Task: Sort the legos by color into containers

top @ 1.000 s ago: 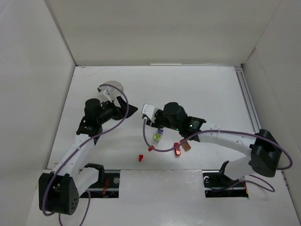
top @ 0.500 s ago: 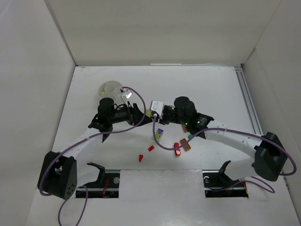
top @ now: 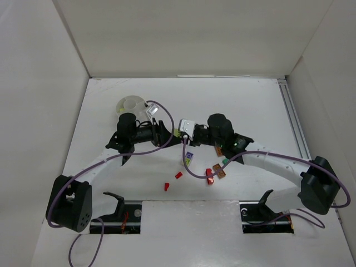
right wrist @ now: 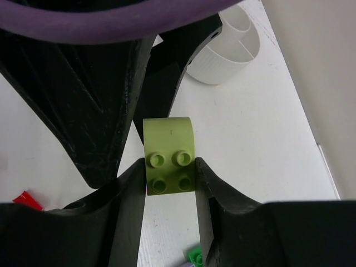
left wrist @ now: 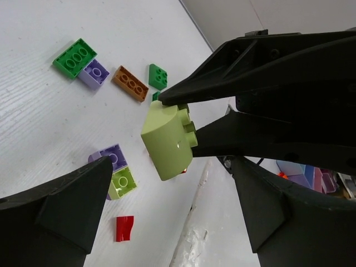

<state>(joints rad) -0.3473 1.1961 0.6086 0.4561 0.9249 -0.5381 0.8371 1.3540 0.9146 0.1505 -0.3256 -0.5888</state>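
my right claw (right wrist: 169, 169) is pinched narrow on a yellow-green curved brick (right wrist: 168, 146), one finger on each flank and the studs facing its camera. a second ago this claw sat lower, over the loose bricks. it has since carried the piece up to mid-table, and my left claw (left wrist: 167, 208) has swung away from the white divided cup (top: 132, 104) to meet it. the left claw's jaws stand wide on either side of the brick without touching it, and they have begun to narrow. i read this as a handover, so the piece can reach the cup at the upper left of the top view. a yellow-green piece already lies in the cup, but other pieces are still loose: a green brick (left wrist: 75, 57), a purple brick (left wrist: 93, 74) and an orange brick (left wrist: 129, 83) at the upper left of the left wrist view, and a red brick (top: 166, 186) at lower centre of the top view.
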